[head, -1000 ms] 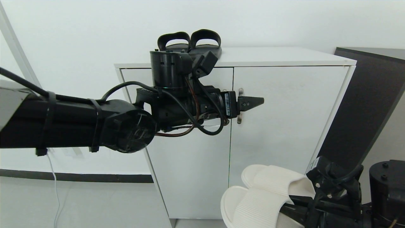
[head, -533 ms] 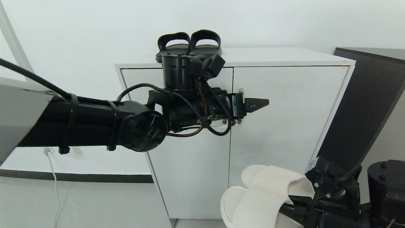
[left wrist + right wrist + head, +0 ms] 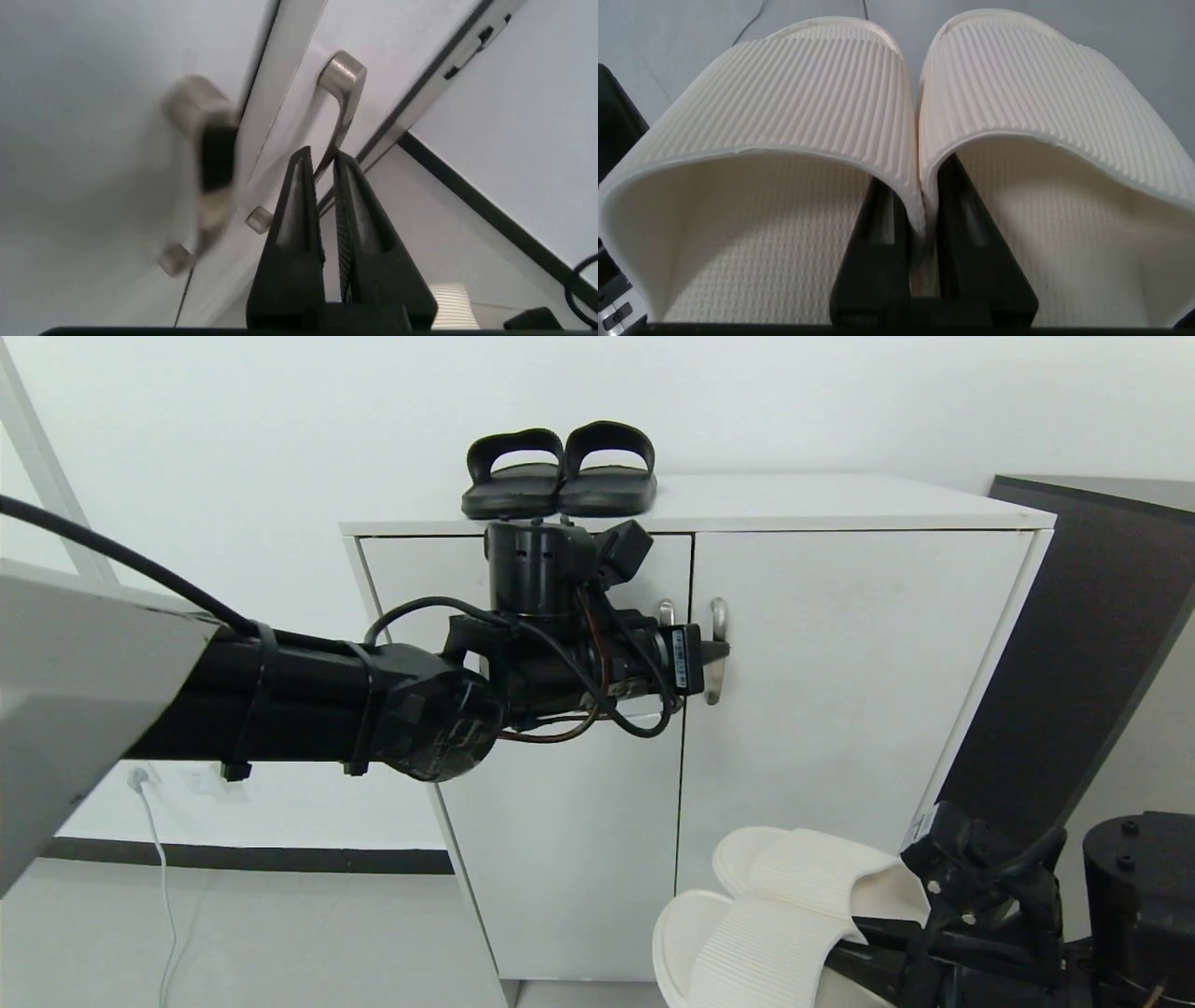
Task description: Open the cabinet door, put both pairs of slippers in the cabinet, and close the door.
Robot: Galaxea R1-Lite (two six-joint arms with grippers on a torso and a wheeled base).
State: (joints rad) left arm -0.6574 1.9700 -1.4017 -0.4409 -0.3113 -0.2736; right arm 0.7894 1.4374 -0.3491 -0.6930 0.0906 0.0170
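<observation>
Step — opening cabinet door (image 3: 840,691) | left gripper (image 3: 324,161) jaws pinching door handle (image 3: 341,79) | right gripper (image 3: 920,224) jaws clamping white slippers (image 3: 784,896) | next — pull handle outward

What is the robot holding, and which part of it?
The right end effector pinches the white slippers by their straps' inner edges, pressed together. The left end effector is at a door handle; a grip cannot be told.
</observation>
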